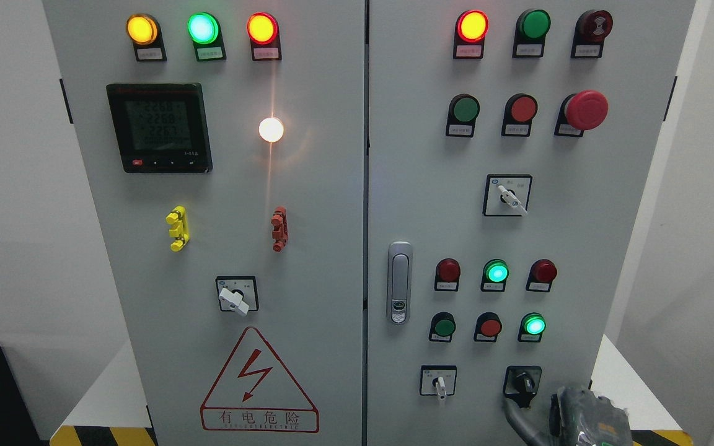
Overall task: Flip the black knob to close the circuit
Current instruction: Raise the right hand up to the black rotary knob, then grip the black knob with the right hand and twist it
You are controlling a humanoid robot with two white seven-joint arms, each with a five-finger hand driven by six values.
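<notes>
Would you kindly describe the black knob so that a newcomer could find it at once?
Look at the cabinet's right door, bottom row. The black knob sits rightmost there, just above the right hand. Its neighbour, the white knob, is pale; this one is black.

Grey cabinet (320,204) — black knob (523,383), red-outlined warning triangle (259,382), yellow-black floor stripes (93,435).

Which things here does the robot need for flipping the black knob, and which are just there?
For the job:
black knob, bottom right of the right door
right hand, just below and right of the knob

Just there:
red mushroom button
meter display
door handle
white selector switches, like this one
warning triangle
</notes>
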